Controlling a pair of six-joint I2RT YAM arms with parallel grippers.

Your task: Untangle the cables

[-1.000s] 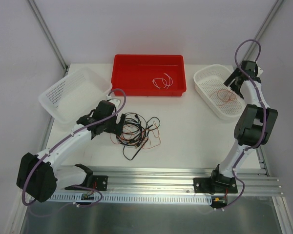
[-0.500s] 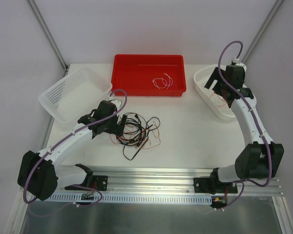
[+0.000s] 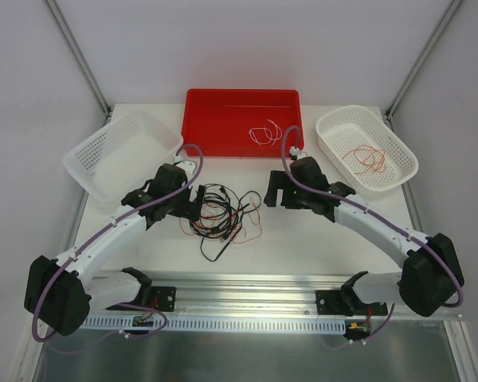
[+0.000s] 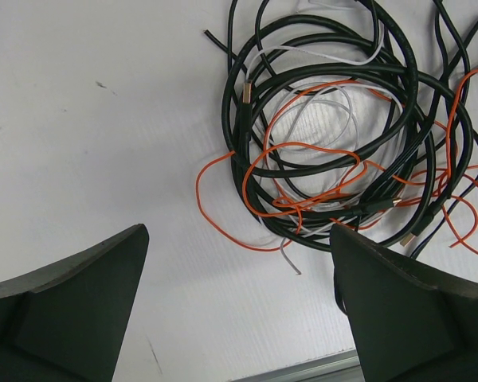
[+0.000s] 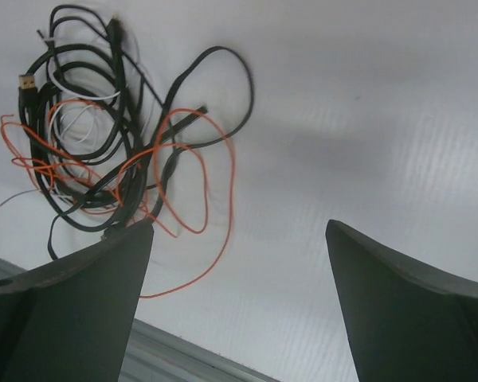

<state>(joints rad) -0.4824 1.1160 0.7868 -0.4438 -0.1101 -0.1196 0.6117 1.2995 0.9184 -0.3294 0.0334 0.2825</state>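
Red tray (image 3: 223,127): no text readable.
White baskets (image 3: 103,163): no labels readable.
Cables (image 3: 215,211): no markings legible.
Arms (image 3: 103,235): no brand or number legible.
Table (image 3: 319,239): no writing seen.

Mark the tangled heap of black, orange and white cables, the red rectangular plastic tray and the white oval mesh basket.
tangled heap of cables (image 3: 219,212): top view, heap's middle.
red tray (image 3: 215,127): top view, bare floor.
white oval basket (image 3: 342,127): top view, bare mesh.
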